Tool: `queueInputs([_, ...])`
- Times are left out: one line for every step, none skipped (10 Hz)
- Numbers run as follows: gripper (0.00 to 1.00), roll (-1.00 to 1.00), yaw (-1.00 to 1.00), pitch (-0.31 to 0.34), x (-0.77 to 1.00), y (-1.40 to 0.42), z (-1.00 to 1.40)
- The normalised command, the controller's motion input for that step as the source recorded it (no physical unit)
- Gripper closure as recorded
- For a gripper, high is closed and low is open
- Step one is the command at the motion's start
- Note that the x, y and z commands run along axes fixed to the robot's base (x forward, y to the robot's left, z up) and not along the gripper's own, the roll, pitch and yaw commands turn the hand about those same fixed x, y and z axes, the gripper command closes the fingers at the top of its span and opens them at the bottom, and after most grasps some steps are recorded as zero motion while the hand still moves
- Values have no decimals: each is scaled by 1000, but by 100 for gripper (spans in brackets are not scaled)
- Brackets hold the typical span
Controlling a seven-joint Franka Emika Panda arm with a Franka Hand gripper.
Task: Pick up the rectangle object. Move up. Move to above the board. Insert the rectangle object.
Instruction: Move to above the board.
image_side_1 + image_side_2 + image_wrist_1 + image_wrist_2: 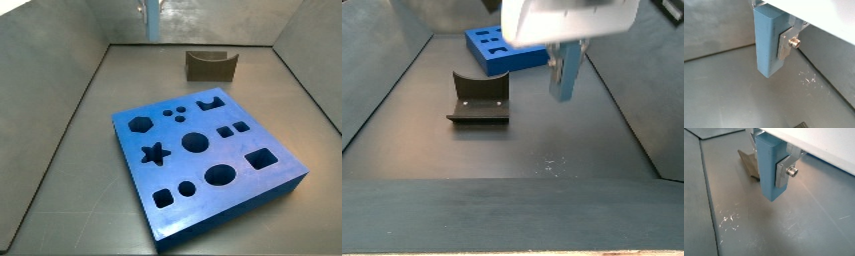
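My gripper is shut on the rectangle object, a long light-blue bar that hangs upright from the jaws, clear of the grey floor. In both wrist views the bar fills the gap between the fingers. One silver finger presses its side and the other finger is hidden behind it. The board, a thick bright-blue slab with many shaped holes, lies flat on the floor and also shows in a side view. The gripper and bar are well away from the board, off past one of its sides.
The dark notched fixture stands on the floor between the board and the bar's end of the bin, and shows behind the bar in a wrist view. Grey walls slope up round the floor. Scratches mark the floor.
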Motion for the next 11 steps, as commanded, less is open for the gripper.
queueInputs([100, 258, 32, 47, -69, -175, 1000])
queueInputs([100, 249, 33, 43, -70, -159, 1000])
queueInputs([100, 232, 31, 42, -69, -143, 1000])
queueInputs([100, 227, 30, 48, -67, -125, 997])
queueInputs([100, 233, 32, 59, -43, -81, 787])
queueInputs([100, 225, 34, 77, -27, -54, 629])
queueInputs([100, 209, 36, 85, -14, -43, 525])
queueInputs([100, 189, 38, 117, 1, -24, 260])
queueInputs([100, -105, -1000, 80, 140, -1000, -61])
queueInputs([100, -106, -1000, 74, 143, -1000, -91])
queueInputs([100, -149, -1000, 82, 148, -1000, -92])
